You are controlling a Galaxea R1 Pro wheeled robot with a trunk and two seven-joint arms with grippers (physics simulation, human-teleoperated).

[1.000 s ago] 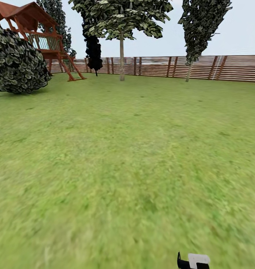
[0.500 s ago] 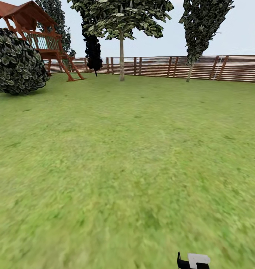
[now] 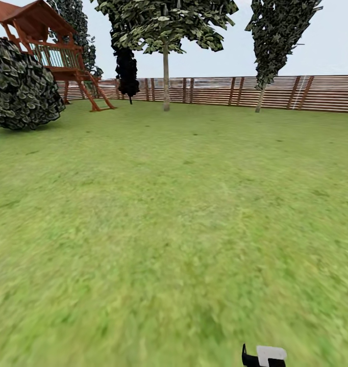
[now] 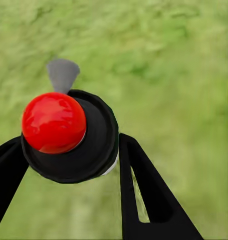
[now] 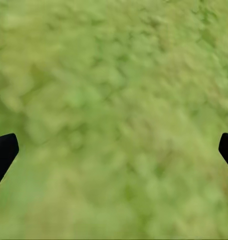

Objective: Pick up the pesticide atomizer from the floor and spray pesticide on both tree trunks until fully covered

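Ahead of me open grass runs unobstructed to the pale tree trunk by the fence; a round bush blocks the far left

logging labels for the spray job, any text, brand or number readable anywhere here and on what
None readable.
Atomizer in the left pincer: seen from its red top, with no lettering in sight.
Fence, playhouse, trees: no signs or writing.
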